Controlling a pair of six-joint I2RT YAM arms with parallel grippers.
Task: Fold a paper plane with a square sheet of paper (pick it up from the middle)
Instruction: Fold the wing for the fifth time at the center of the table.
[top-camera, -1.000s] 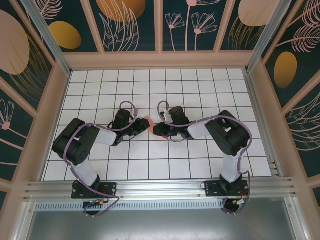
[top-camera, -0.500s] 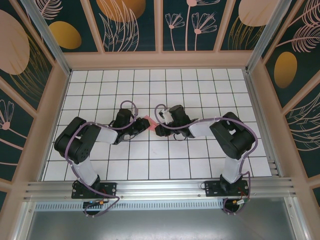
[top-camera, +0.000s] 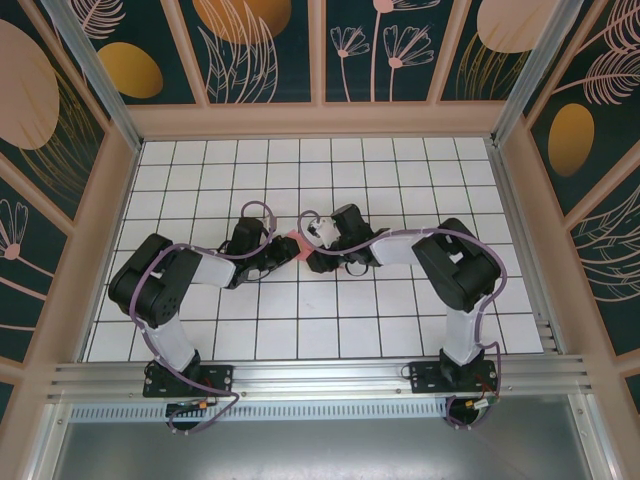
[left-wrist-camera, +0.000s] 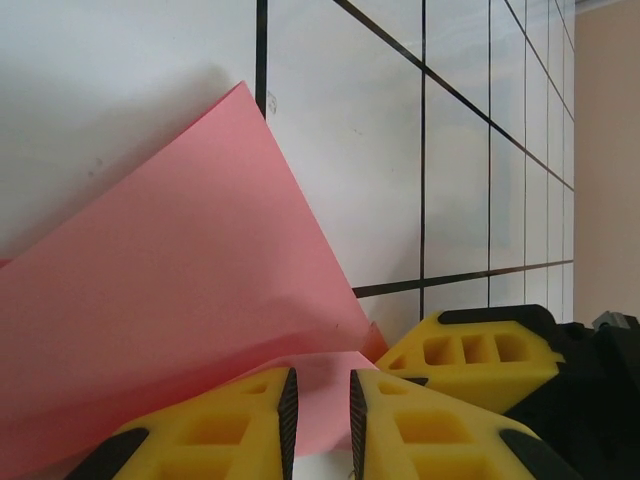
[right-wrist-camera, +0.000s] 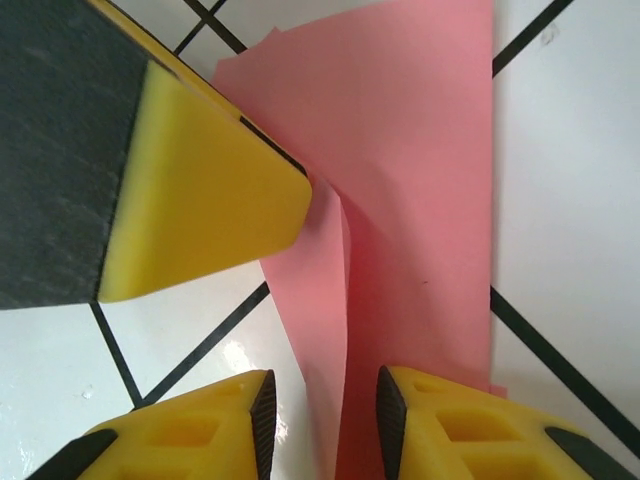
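Note:
The pink-red square sheet of paper (top-camera: 293, 244) lies partly folded in the middle of the tiled table, between the two grippers. In the left wrist view one layer of the paper (left-wrist-camera: 180, 280) rises off the table, and a lower flap runs into the narrow gap of my left gripper (left-wrist-camera: 323, 390), whose pads do not press it. In the right wrist view the paper (right-wrist-camera: 410, 150) has a raised crease that runs between the jaws of my right gripper (right-wrist-camera: 322, 390), which stands open astride it. The left gripper's yellow fingers (right-wrist-camera: 200, 190) touch the paper's edge there.
The white gridded table (top-camera: 400, 180) is ringed by beige-framed dark floral walls (top-camera: 320, 120) at the back and sides. Both arms (top-camera: 170, 280) (top-camera: 450, 265) bend inward, and the grippers (top-camera: 283, 256) (top-camera: 310, 252) almost touch. The right gripper's yellow finger (left-wrist-camera: 480, 355) sits close beside the left one.
My right gripper has moved left onto the paper and its jaws have spread wider. The left arm has barely moved.

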